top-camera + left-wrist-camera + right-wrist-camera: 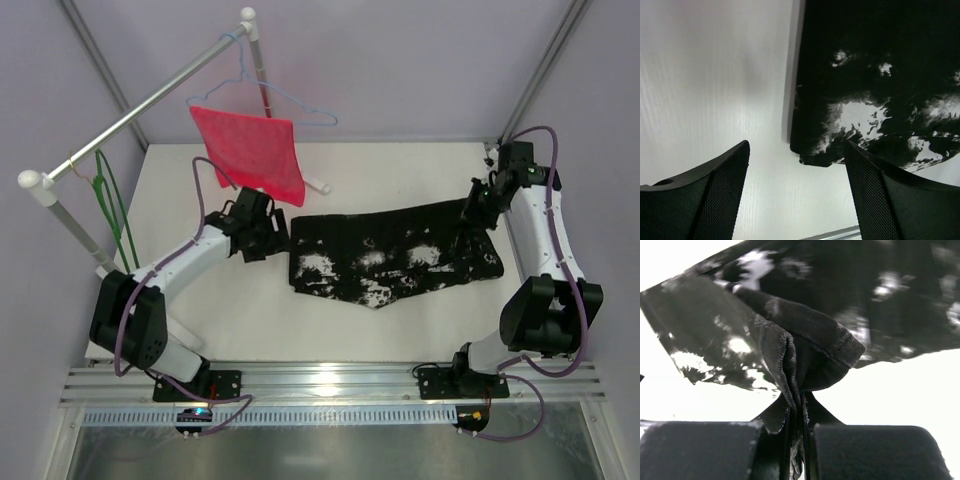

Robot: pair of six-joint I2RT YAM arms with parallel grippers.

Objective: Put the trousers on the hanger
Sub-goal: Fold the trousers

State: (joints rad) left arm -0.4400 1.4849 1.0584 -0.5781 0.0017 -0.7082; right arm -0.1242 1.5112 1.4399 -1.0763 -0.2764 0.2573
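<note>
Top external view: large black fabric trousers with white splotches (390, 258) spread on white table (250, 320), long axis left-right between arms. Right gripper (472, 232) pinching bunched fold at right end. Left gripper (272, 240) spread wide, just beside left edge, nothing held. Thin bright green hanger (115, 215) hangs from metal rail (150, 100) far left, well apart from trousers, nearer left arm.

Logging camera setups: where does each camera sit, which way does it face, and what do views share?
Top external: above and behind the arm bases, looking down on the table, trousers and hanger; both arms show.
Left wrist: on the left arm, facing down at a trousers corner; open left gripper shows.
Right wrist: on the right arm, facing the trousers; right gripper shut on a fold.
Shared: all see the trousers.
</note>
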